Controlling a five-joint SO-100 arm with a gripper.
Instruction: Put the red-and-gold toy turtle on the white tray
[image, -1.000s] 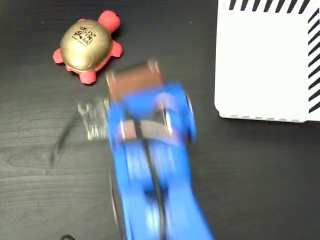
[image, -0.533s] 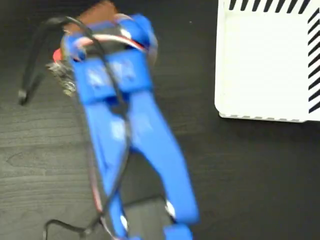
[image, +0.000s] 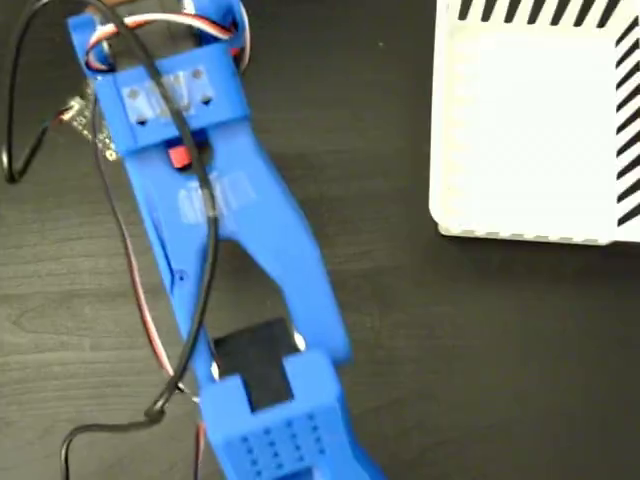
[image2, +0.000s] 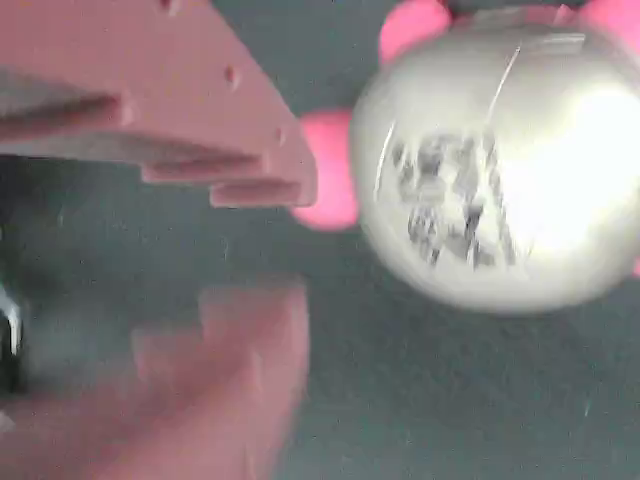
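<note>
In the wrist view the red-and-gold toy turtle fills the upper right, its gold shell showing a blurred black-and-white sticker and coral feet at the rim. My gripper is open; its two pinkish fingers reach in from the left, and their tips stop just short of the turtle's left side. Nothing is between them. In the fixed view the blue arm covers the turtle; only a small red bit shows through a gap. The white tray, with black stripes on two edges, lies at the upper right, far from the gripper.
The table is dark wood. Black and coloured cables trail along the arm's left side. A small circuit-like part sticks out on the arm's left near the top.
The arm has swung from the lower middle up and to the left. It now lies over the turtle, which was in plain sight one second ago. The tray has not moved.
</note>
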